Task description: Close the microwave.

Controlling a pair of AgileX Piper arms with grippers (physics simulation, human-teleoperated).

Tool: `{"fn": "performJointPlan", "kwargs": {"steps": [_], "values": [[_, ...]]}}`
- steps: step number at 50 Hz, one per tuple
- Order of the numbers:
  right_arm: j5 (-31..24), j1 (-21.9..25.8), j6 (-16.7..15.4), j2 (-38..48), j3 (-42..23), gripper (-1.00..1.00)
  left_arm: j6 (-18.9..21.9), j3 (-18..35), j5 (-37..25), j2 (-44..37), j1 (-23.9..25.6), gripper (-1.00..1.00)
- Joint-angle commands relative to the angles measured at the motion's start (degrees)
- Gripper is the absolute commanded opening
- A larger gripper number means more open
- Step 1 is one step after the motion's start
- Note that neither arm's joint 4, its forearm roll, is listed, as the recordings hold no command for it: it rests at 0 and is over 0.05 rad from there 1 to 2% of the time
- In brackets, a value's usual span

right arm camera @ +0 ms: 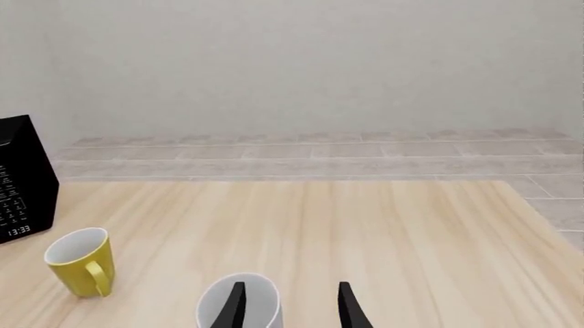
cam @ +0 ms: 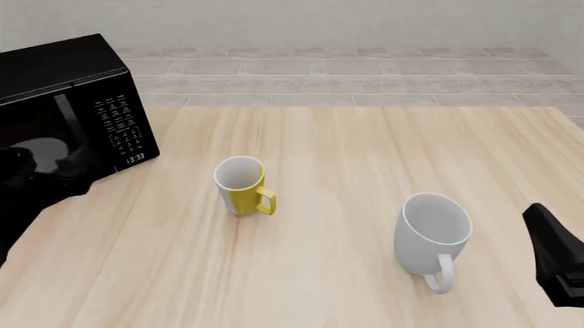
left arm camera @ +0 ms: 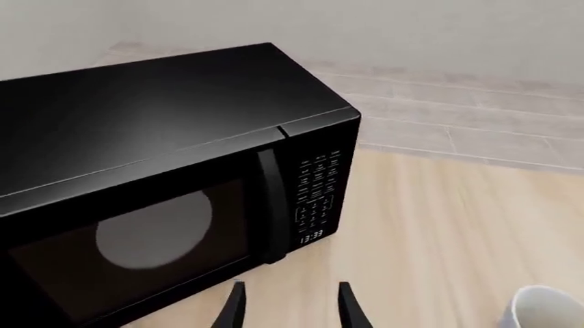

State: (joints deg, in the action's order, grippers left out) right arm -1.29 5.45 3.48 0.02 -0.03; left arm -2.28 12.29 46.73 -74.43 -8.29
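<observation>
Left gripper (left arm camera: 290, 304) is seen in its wrist view with both dark fingers spread apart and nothing between them; it is held just in front of the large glossy black box microwave (left arm camera: 174, 171), level with the vertical bar handle (left arm camera: 270, 205) at the right edge of the door. No contact between fingers and microwave is visible. In the front view the left arm appears only as a dark mass at the near left edge, before the microwave's door.

The microwave is located at the far left of the light wood-grain table (cam: 347, 171). Its door is seen flush with the body, the seam along the top edge being closed. A pale round turntable is visible through the dark glass. A white-marked keypad panel (left arm camera: 318, 188) and a small digital clock reading 13:33 (left arm camera: 311, 237) are placed right of the handle.

Right gripper (right arm camera: 290, 304) is likewise parted and empty, and is positioned at the near right, well apart from the microwave, just above a smooth white mug (cam: 433, 236). A glossy yellow mug with a white interior (cam: 241, 186) stands near the table's middle, between microwave and white mug.
</observation>
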Motion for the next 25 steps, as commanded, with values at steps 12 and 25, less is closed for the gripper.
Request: {"fn": "performJointPlan", "kwargs": {"steps": [12,25], "values": [[-0.3,-0.1,0.1,0.0,0.0,1.0,0.2,-7.6,-8.7,19.4,4.6,1.0],[-0.2,-0.2,0.2,0.0,0.0,1.0,1.1,-10.9,-20.1,36.0,7.7,1.0]]}}
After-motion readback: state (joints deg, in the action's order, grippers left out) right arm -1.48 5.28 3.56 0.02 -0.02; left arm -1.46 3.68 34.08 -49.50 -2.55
